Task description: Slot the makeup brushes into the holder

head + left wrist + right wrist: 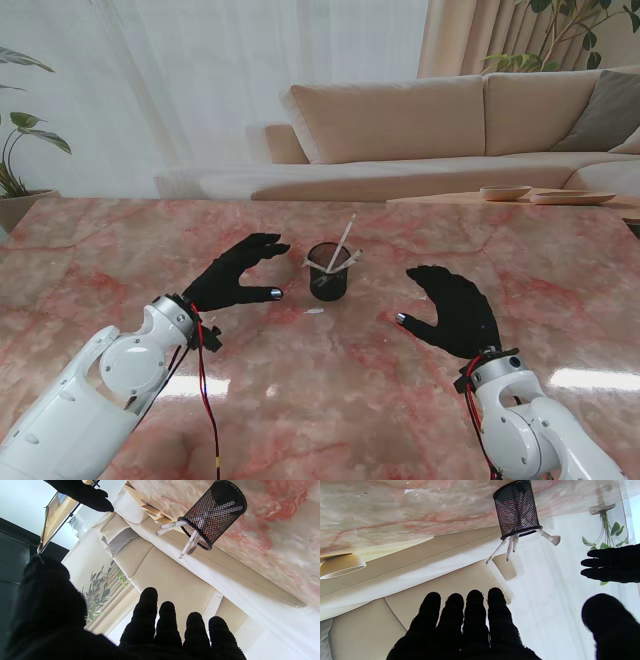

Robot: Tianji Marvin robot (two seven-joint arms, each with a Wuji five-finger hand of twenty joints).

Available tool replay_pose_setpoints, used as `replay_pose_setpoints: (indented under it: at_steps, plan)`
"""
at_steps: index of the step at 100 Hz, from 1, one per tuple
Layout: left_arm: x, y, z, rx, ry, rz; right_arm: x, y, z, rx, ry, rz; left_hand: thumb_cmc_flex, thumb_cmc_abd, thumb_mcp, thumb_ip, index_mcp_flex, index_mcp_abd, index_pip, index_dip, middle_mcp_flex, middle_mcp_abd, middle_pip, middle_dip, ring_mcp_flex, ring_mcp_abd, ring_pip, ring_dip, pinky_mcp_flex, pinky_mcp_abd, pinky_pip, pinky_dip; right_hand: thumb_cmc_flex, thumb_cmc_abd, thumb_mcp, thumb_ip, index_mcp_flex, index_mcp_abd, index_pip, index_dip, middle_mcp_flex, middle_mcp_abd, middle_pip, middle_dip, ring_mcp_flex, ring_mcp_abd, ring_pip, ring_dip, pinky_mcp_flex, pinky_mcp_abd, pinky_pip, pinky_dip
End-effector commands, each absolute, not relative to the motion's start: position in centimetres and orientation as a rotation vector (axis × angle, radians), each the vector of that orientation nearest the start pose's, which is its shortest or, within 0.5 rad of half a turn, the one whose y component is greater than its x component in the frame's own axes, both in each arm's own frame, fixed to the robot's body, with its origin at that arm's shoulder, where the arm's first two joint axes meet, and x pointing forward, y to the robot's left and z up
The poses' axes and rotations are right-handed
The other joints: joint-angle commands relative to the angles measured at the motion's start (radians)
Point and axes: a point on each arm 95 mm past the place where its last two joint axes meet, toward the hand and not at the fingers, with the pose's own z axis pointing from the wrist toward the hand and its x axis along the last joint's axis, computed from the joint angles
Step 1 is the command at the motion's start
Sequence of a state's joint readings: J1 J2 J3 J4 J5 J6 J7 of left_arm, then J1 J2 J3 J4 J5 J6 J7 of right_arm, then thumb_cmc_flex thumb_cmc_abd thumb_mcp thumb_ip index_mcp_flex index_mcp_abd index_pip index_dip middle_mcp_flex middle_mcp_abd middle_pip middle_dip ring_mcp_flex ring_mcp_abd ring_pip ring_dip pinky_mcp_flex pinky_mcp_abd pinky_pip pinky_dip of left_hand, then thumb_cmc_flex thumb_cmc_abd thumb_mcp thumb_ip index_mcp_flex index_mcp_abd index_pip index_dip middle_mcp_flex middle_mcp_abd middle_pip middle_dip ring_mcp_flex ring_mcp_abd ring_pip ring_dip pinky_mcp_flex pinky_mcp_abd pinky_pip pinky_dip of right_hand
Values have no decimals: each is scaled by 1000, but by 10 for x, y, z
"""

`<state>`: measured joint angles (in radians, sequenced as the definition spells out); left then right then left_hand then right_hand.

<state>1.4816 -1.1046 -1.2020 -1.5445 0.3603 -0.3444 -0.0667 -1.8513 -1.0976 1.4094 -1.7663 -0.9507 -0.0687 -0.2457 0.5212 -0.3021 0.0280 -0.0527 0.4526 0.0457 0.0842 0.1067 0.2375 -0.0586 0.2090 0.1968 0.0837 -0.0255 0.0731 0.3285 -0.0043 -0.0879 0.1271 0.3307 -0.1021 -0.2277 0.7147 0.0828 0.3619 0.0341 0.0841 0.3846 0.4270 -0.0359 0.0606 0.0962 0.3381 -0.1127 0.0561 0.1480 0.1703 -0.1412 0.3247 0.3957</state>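
Note:
A black mesh holder [328,272] [215,513] [516,508] stands upright at the middle of the pink marble table [320,400]. Several white makeup brushes [340,248] [172,526] [510,546] lean out of its rim. My left hand [238,272] [160,630] hovers just left of the holder, black-gloved, fingers spread and slightly curled, holding nothing. My right hand [455,308] [467,627] is to the right of the holder and nearer to me, fingers apart, palm empty.
A small white fleck [314,311] lies on the table in front of the holder. A beige sofa [440,130] runs behind the table's far edge. A low table with shallow bowls [506,192] sits at the far right, a plant [20,150] at the far left.

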Motion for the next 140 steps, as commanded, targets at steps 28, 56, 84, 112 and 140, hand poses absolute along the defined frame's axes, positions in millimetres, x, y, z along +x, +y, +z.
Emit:
replay_pose_setpoints:
  at_steps: [28, 56, 84, 112, 140]
  plan:
    - [389, -36, -323, -1548, 1398, -2184, 339, -26, -333, 1309, 1227, 1662, -3, 52, -24, 42, -42, -5, -34, -25, -40, -13, -36, -20, 10, -58, -8, -19, 7, -67, 132, -10, -137, 116, -7, 5, -45, 31, -42, -23, -29, 20, -31, -24, 18, 16, -6, -19, 7, -6, 55, -62]
    - [382, -43, -332, -1557, 1384, -2196, 339, -21, -337, 1336, 1211, 1707, -6, 55, -20, 42, -38, -8, -31, -24, -38, -15, -32, -17, 12, -59, -7, -19, 3, -62, 134, -27, -135, 130, -26, 16, -23, 22, -36, -28, -10, 16, -29, -24, 31, 17, -2, -17, 11, -6, 70, -80]
    - [382, -45, -331, -1565, 1346, -2211, 338, -20, -331, 1315, 1217, 1732, -15, 66, -18, 42, -37, -5, -29, -22, -39, -11, -29, -15, 26, -41, -2, -16, 6, -43, 159, -25, -111, 97, -15, 26, -12, 8, -24, -29, -1, 10, -23, -20, 42, 21, 0, -15, 15, -1, 87, -94]
    - [379, -44, -333, -1577, 1314, -2204, 338, -22, -331, 1306, 1236, 1749, -25, 81, -16, 44, -37, 15, -33, -25, -40, 17, -28, -15, 36, -29, 4, -16, 5, -42, 187, -26, -102, 83, -7, 31, -2, -1, -14, -29, 7, 3, -13, -15, 55, 23, 3, -13, 24, 4, 103, -101]
    - [379, -42, -330, -1572, 1306, -2203, 339, -23, -331, 1293, 1232, 1759, -26, 84, -13, 45, -32, 14, -32, -24, -38, 13, -21, -11, 36, -36, 6, -17, 1, -43, 190, -38, -91, 80, -8, 29, 2, -1, -7, -29, 11, 4, -7, -12, 57, 21, 2, -12, 22, 2, 111, -110]
